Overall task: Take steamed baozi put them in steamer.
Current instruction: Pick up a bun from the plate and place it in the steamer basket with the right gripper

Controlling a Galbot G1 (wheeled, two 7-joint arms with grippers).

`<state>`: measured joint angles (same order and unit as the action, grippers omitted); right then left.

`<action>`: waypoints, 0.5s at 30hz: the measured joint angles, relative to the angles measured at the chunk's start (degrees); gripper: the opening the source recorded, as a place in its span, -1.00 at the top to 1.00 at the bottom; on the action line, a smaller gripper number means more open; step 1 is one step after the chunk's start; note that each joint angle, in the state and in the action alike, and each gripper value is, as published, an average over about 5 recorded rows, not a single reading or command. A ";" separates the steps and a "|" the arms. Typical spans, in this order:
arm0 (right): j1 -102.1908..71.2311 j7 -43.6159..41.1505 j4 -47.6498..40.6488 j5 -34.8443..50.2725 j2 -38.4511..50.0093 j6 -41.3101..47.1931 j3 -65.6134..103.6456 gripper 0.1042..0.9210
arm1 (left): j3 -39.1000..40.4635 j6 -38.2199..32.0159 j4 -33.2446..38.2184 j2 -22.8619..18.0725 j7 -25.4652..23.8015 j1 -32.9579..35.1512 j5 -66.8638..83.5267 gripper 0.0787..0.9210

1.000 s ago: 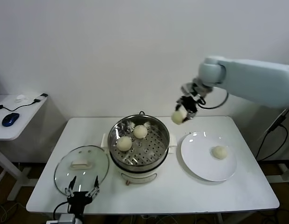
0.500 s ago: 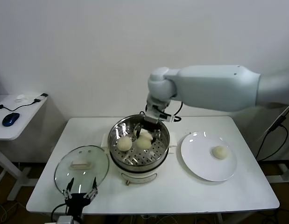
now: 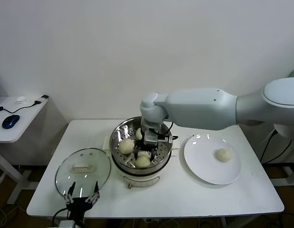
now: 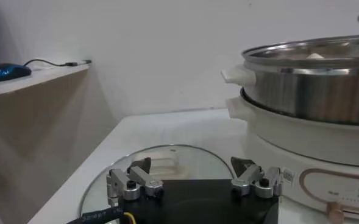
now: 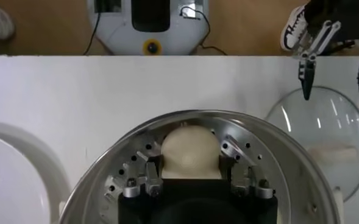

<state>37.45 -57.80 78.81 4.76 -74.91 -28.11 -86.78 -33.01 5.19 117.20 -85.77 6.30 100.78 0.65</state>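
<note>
The steamer (image 3: 119, 134) stands mid-table on its cream base. My right gripper (image 3: 144, 156) is down inside it, shut on a steamed baozi (image 3: 143, 162) at the tray's near side. In the right wrist view the fingers (image 5: 149, 173) press both sides of this bun (image 5: 190, 149) over the perforated tray (image 5: 261, 155). A second bun (image 3: 127, 146) lies on the tray's left. A third (image 3: 138, 134) shows partly behind the gripper. A fourth (image 3: 223, 155) lies on the white plate (image 3: 203, 168). My left gripper (image 3: 81, 196) is parked open at the table's front left, above the lid's near edge.
The round glass lid (image 3: 82, 170) with a white handle lies left of the steamer, and also shows in the left wrist view (image 4: 167, 159) beside the steamer's wall (image 4: 313, 91). A side table with a blue mouse (image 3: 10, 121) stands at far left.
My right arm has swung from the right of the steamer over it and lowered the held bun onto the tray's near side. The left arm has not moved.
</note>
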 measured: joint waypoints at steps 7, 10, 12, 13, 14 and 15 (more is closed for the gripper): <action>-0.38 0.98 -0.48 -0.73 -0.56 -0.73 0.05 -0.64 | 0.14 -0.14 -0.03 -0.02 0.13 -0.10 0.08 -0.77; 0.14 1.07 -0.59 -0.31 -0.43 -1.12 0.28 -0.74 | 0.22 -0.20 -0.03 -0.09 0.15 -0.20 0.08 -0.77; 0.80 0.88 -0.58 0.33 -0.14 -1.39 0.43 -0.75 | 0.25 -0.23 0.02 -0.16 0.15 -0.25 0.08 -0.77; 1.26 0.68 -0.60 0.81 0.10 -1.50 0.46 -0.76 | 0.25 -0.24 0.05 -0.18 0.15 -0.26 0.08 -0.77; 1.83 0.41 -0.66 1.42 0.40 -1.57 0.43 -0.76 | 0.26 -0.25 0.08 -0.21 0.14 -0.28 0.08 -0.77; 2.54 0.05 -0.79 2.24 0.79 -1.59 0.33 -0.76 | 0.26 -0.26 0.11 -0.22 0.14 -0.29 0.08 -0.77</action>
<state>40.00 -57.75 78.02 7.00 -74.12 -29.70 -86.45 -32.75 4.93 117.32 -85.99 6.44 100.49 0.73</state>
